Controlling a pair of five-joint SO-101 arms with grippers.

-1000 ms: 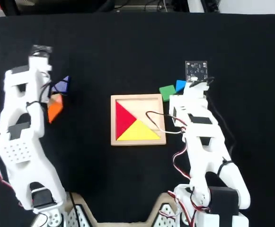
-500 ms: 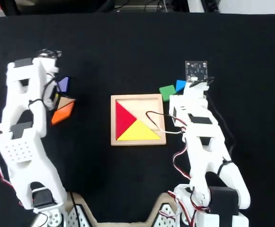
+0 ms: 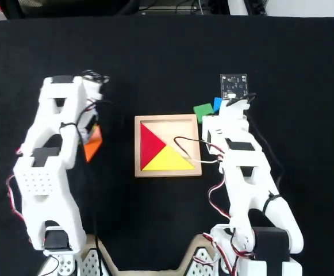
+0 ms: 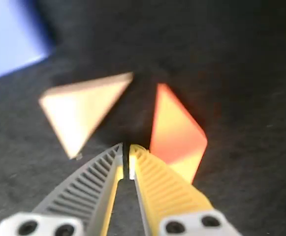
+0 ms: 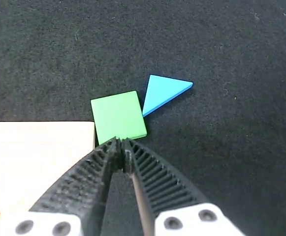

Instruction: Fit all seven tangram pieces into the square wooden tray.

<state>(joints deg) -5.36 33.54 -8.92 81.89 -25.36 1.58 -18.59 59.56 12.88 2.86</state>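
1. Black cloth covers the bench (image 3: 167,52). The square wooden tray (image 3: 168,118) sits near its middle and holds a red triangle (image 3: 150,144) and a yellow triangle (image 3: 168,160). The rest of the tray floor is bare wood.
2. Change: over the last second the left arm swings from near the bench's left edge toward the tray. The orange piece (image 3: 92,146) travels with it. It now lies between the left edge and the tray, closer to the tray than before but still apart from the rim.
3. The left hand (image 4: 126,152) has its fingers pressed together with nothing gripped. The orange piece sits just beside one fingertip, and a wood-coloured triangle (image 4: 81,108) lies just beyond the other. This looks like pushing, not carrying.
4. A violet piece (image 4: 10,39) lies farther out, past the wood-coloured triangle. I cannot tell whether it has shifted.
5. The right arm is nearly unchanged, with only a slight drift toward the tray. The right hand (image 5: 120,145) is closed and empty, its tips at the edge of the green square (image 5: 118,117). That square lies just outside the tray, toward the bench's far right corner, with the blue triangle (image 5: 163,91) just beside it.
6. Meaning: two of the seven pieces are seated and five are still out. The sweep shortens the orange piece's trip, but it must still be lifted over the rim.
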